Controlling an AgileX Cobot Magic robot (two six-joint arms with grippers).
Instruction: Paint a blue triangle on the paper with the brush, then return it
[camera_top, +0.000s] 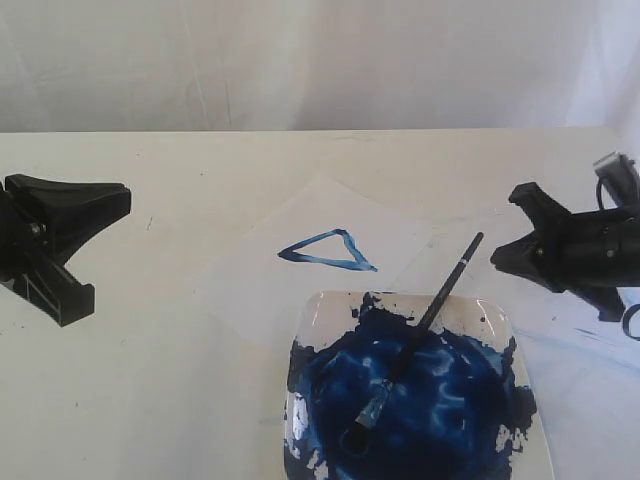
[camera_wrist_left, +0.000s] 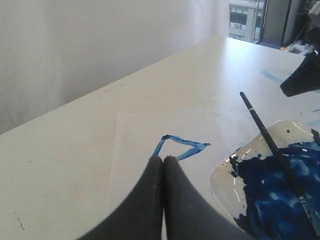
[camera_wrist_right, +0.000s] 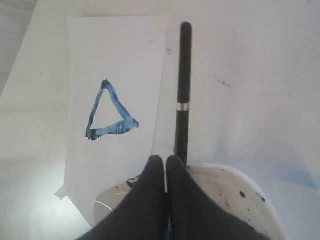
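Observation:
The blue triangle (camera_top: 330, 252) is painted near the middle of the white paper (camera_top: 300, 225). The brush (camera_top: 440, 295) lies loose in the paint dish (camera_top: 322, 308), bristles down in the blue paint, its black handle sticking out over the rim toward the back right. My right gripper (camera_top: 500, 257) is shut and empty, just right of the handle's end and apart from it. In the right wrist view the brush (camera_wrist_right: 184, 75) lies beyond the shut gripper (camera_wrist_right: 165, 159), beside the triangle (camera_wrist_right: 109, 112). My left gripper (camera_top: 118, 197) is shut and empty at the far left, and the left wrist view shows it (camera_wrist_left: 163, 159) shut.
The dish (camera_wrist_left: 225, 175) is thick with dark blue paint and sits at the table's front edge, overlapping the paper's near corner. Faint blue smears mark the table (camera_top: 590, 340) at the right. A white backdrop hangs behind the table.

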